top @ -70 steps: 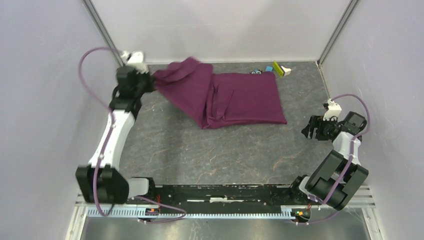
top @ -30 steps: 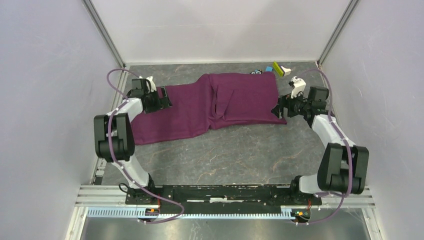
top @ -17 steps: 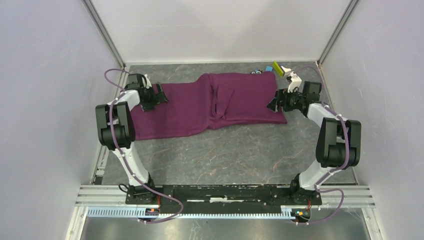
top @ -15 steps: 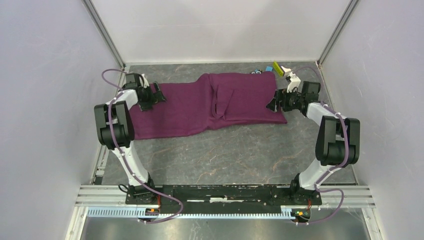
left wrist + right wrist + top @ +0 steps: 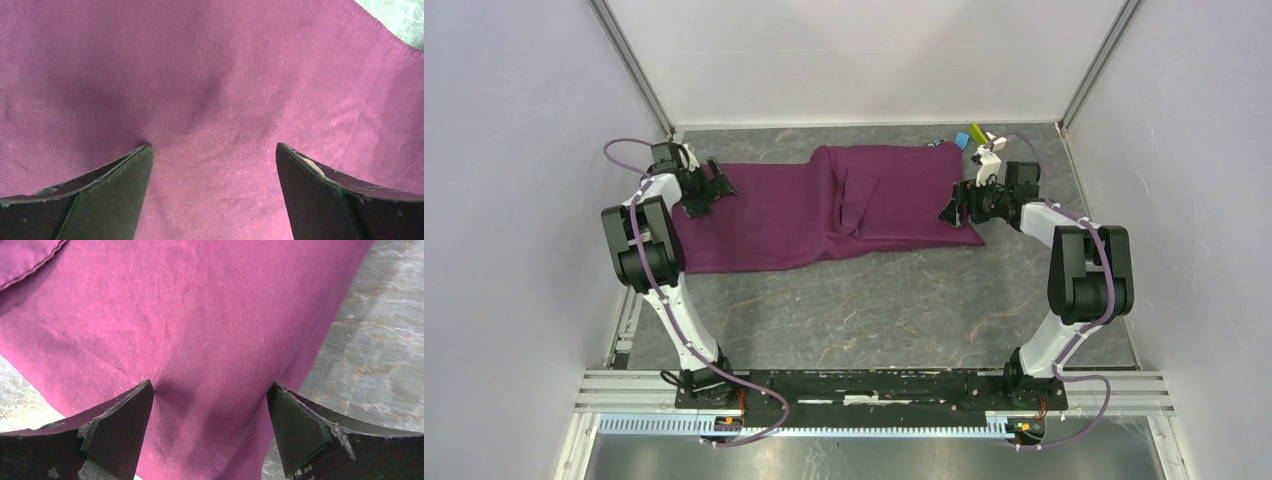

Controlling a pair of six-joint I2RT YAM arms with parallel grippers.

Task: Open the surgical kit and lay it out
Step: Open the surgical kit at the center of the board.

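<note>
I'm in the unwrapping step, and only the plum-purple cloth (image 5: 764,215) of the kit shows. It lies across the far half of the counter (image 5: 874,310), running from about 10 o'clock to 2 o'clock. No tray, instruments, packet or gauze are visible; I take them to be under the cloth, but I cannot confirm that.

The 10 o'clock stretch looks flat and single-layered. From the middle toward 2 o'clock the cloth is doubled, with a folded flap (image 5: 856,195) standing slightly proud.

My left hand (image 5: 709,186) sits over the cloth's 9 o'clock end. Its fingers are spread wide, with nothing between them but fabric lying flat beneath. In its wrist view one fingertip (image 5: 142,150) seems to dimple the cloth (image 5: 215,75), though I cannot tell how firmly.

My right hand (image 5: 951,208) is at the 3 o'clock end, also spread wide and holding nothing. Its wrist view shows the cloth (image 5: 200,315) below the fingers and bare counter (image 5: 370,340) just beside the hem at 3 o'clock.

The yellow-green block (image 5: 977,137) and blue block (image 5: 937,143) sit near the far edge at 1 o'clock, close to my right wrist.

Next, I judge the right hand should drop onto the hem, pinch only the top layer and draw it toward 3 o'clock. The left hand should pin its own end so the bundle doesn't slide.
</note>
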